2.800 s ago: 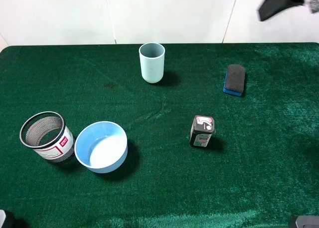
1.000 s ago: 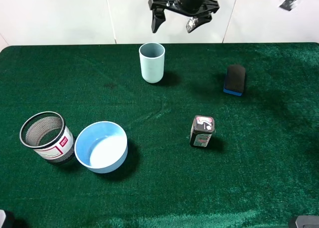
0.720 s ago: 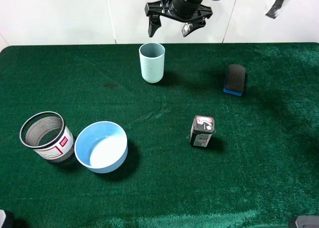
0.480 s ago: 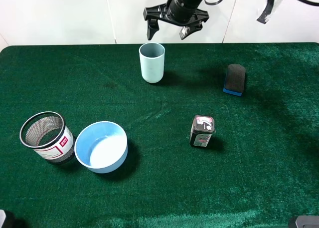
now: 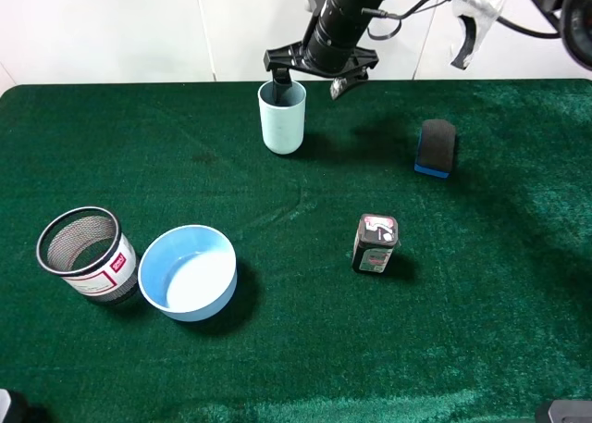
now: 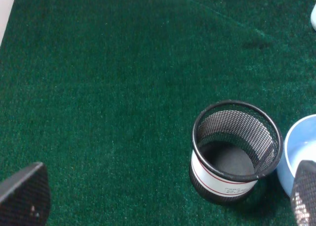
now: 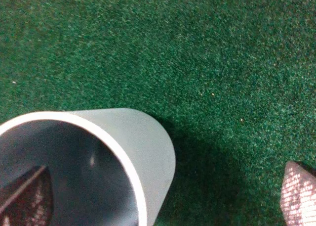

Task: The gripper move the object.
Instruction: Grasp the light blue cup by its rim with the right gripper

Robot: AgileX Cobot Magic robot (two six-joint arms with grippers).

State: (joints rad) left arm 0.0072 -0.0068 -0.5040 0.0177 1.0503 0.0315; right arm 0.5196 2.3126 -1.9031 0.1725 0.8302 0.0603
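Observation:
The pale blue-green cup (image 5: 283,119) stands upright at the back middle of the green table. My right gripper (image 5: 308,82) reaches in from the upper right and is open and low over the cup. One finger (image 5: 277,79) is inside the cup's rim and the other (image 5: 339,87) hangs outside to the cup's right. In the right wrist view the cup (image 7: 128,142) fills the lower left, with one fingertip (image 7: 24,196) inside it and the other (image 7: 298,191) over the cloth. My left gripper (image 6: 163,196) is open and empty above the cloth beside the black mesh cup (image 6: 232,152).
The black mesh cup (image 5: 86,255) and a wide blue bowl (image 5: 189,272) stand at the front left. A small dark box (image 5: 376,243) stands right of centre. A black and blue block (image 5: 436,147) lies at the back right. A white wall runs behind the table.
The right arm has come in from the upper right, moved left and dropped to the cup. One finger now sits inside the rim. The cup has not moved.

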